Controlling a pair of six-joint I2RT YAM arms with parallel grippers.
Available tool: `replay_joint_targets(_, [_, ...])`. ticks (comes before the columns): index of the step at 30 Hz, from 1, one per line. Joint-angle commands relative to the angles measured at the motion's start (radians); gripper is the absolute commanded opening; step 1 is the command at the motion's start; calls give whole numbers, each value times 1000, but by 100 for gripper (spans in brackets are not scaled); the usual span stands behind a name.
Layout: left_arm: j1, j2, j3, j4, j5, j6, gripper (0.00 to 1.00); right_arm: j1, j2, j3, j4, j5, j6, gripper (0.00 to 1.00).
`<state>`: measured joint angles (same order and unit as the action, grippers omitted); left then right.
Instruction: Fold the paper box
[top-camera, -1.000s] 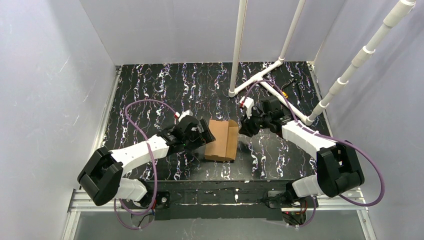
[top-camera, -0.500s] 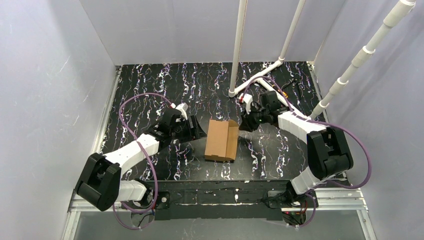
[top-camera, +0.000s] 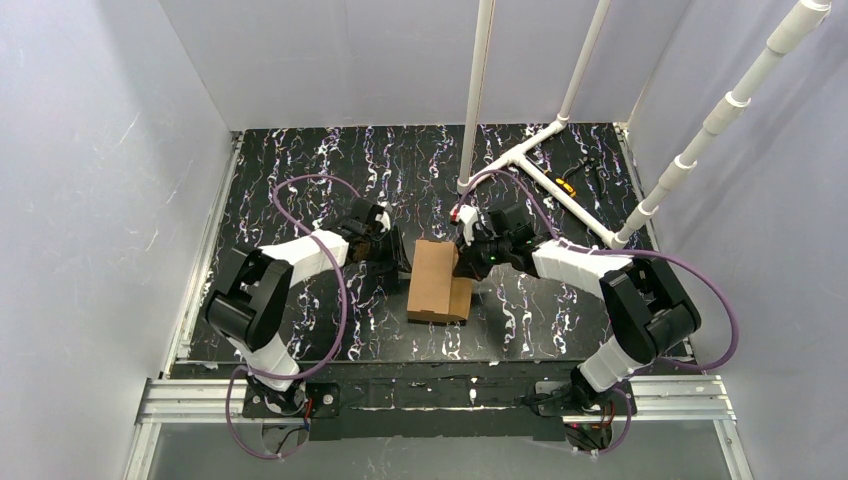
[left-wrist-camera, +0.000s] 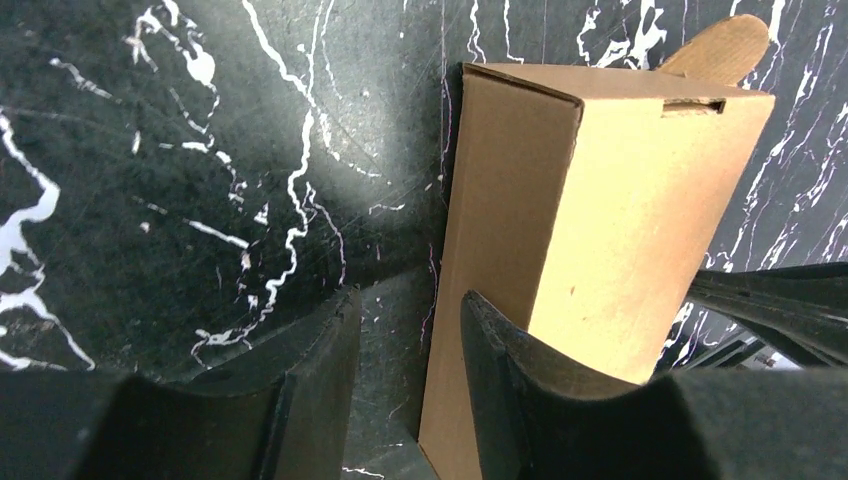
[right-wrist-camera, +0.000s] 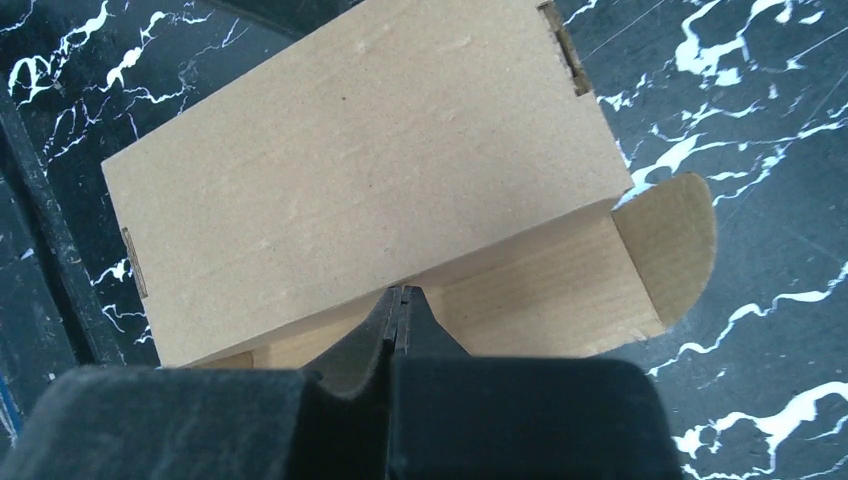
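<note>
The paper box (top-camera: 432, 278), plain brown cardboard, lies on the black marbled table with its lid down. A rounded tab (right-wrist-camera: 675, 235) sticks out at one end. In the left wrist view the box (left-wrist-camera: 620, 190) stands tall partly behind the right finger. My left gripper (top-camera: 398, 258) (left-wrist-camera: 408, 305) sits at the box's left wall, partly open, with the table and the box's edge in the gap and its right finger (left-wrist-camera: 500, 370) in front of that wall. My right gripper (top-camera: 462, 262) (right-wrist-camera: 398, 293) is shut, its tips pressed against the box's side under the lid edge (right-wrist-camera: 300, 330).
A white pipe frame (top-camera: 540, 150) lies and rises at the back right, with a small yellow-orange marker (top-camera: 568, 185) beside it. Purple cables loop off both arms. Grey walls close in the table on three sides.
The left gripper swung right up to the box's left wall and its jaws narrowed. The right gripper moved left onto the box's right side and shut. The raised right flap has shifted slightly left with the box.
</note>
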<state>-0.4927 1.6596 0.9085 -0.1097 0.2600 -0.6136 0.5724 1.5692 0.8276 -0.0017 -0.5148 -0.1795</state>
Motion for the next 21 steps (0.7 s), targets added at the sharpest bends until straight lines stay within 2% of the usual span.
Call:
replay_joint_targets(1, [3,39,83,-51,42,34,39,34,15,-13,60,-12,57,1])
replay_joint_targets(10, [3,77,177,-141,13,87,39,98,28,3,63,-12,58,1])
replay_joint_targets(14, [8,75,201,-184,-48,106,40,82,-5,39,-46,33,-40,1])
replay_joint_targets(17, [21,41,210,-215,-122,120,41,40,-50,50,-134,12,-137,4])
replay_joint_targets(18, [26,22,209,-219,-148,123,43,22,-65,57,-173,-22,-185,6])
replay_joint_targets(21, [42,-45,200,-223,-199,146,59,-44,-108,71,-253,-109,-286,10])
